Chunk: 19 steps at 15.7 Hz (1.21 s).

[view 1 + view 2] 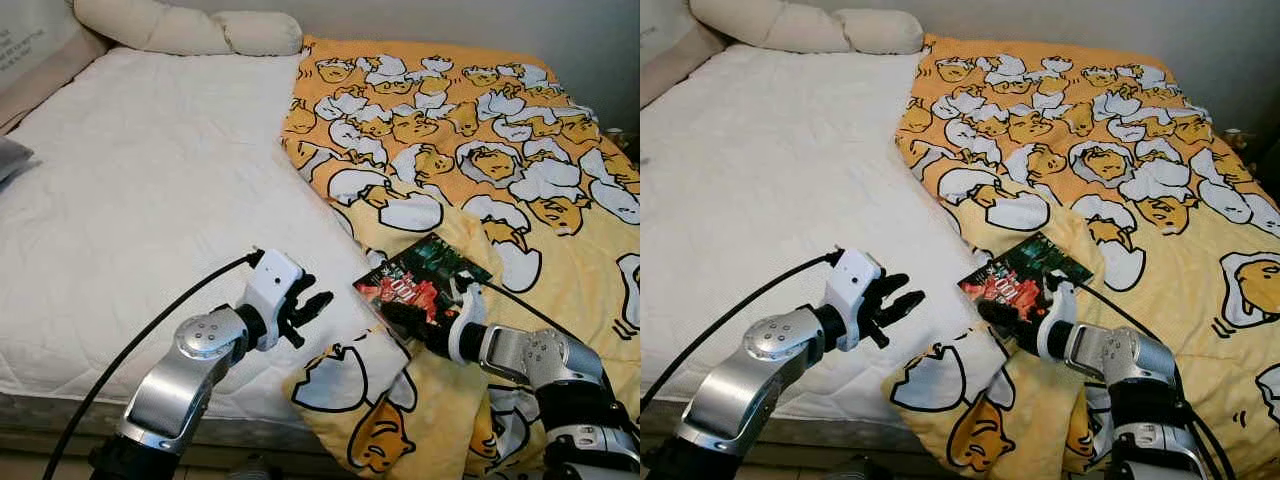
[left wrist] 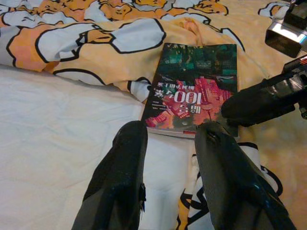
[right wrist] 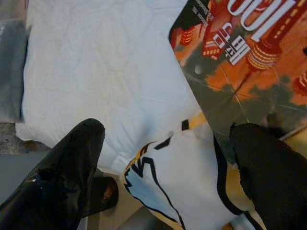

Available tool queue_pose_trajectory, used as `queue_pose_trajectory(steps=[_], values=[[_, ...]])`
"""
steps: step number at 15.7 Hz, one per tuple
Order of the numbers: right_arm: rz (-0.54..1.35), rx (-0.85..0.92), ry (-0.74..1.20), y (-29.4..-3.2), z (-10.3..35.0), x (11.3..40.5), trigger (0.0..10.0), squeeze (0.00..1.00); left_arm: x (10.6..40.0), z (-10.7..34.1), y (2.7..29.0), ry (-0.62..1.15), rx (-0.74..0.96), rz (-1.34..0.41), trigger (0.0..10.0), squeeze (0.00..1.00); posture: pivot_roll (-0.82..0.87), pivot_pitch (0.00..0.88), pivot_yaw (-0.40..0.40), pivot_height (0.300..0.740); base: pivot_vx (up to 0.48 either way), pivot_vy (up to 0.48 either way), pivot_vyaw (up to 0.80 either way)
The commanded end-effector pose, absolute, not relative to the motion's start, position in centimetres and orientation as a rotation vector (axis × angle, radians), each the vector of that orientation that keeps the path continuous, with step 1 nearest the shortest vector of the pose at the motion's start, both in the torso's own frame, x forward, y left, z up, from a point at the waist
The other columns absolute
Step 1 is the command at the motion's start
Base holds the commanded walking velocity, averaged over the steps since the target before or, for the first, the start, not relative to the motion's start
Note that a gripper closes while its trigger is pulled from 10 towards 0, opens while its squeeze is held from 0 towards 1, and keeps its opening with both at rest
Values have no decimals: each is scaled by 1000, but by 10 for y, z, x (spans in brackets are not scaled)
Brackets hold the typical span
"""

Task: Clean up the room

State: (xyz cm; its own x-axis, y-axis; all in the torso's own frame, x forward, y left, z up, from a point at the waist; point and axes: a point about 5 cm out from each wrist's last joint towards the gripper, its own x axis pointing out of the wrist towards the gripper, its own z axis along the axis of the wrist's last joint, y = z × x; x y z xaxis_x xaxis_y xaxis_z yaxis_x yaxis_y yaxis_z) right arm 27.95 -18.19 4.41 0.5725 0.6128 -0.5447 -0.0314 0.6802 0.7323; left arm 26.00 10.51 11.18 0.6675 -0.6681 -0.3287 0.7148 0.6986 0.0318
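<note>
A book [image 1: 421, 284] with a dark red and green cover lies flat on the yellow blanket [image 1: 480, 130], near the front of the bed. My right gripper [image 1: 402, 318] is open at the book's near corner. One of its fingers [image 3: 268, 167] hovers over the cover's edge, the other [image 3: 72, 158] hangs past the bed's edge. My left gripper [image 1: 312, 308] is open and holds nothing. It hovers over the white mattress [image 1: 150, 180], a short way left of the book [image 2: 194, 91] and pointing at it.
The blanket, printed with egg cartoons, covers the bed's right half and drapes over the front edge [image 1: 350, 400]. Two cream pillows [image 1: 190, 28] lie at the head. A grey object [image 1: 10, 155] sits at the far left. A black cable [image 1: 150, 325] trails from my left arm.
</note>
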Motion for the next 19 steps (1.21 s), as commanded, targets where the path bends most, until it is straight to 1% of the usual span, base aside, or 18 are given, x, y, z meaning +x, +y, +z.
queue_pose_trajectory(steps=[1,3,7,10,15,19], values=[[382,725,896,-193,43,277,10000,0,255,115,101,309,170,-836,10000,0,45,0,-33,740,0,0,0],[362,716,900,-199,42,275,10000,0,251,115,99,318,168,-876,10000,0,43,0,-32,740,0,0,0],[326,719,903,-211,39,269,10000,0,249,114,98,325,173,-887,10000,0,36,0,-25,740,0,0,0],[327,730,904,-209,37,267,10000,0,249,114,98,330,178,-896,10000,0,35,0,-19,740,0,0,0],[358,774,848,-203,44,275,10000,0,249,114,99,334,184,-897,10000,0,37,0,-19,740,0,0,0],[373,770,850,-198,44,276,10000,0,249,114,99,334,186,-898,10000,0,40,0,-19,740,0,0,0]])
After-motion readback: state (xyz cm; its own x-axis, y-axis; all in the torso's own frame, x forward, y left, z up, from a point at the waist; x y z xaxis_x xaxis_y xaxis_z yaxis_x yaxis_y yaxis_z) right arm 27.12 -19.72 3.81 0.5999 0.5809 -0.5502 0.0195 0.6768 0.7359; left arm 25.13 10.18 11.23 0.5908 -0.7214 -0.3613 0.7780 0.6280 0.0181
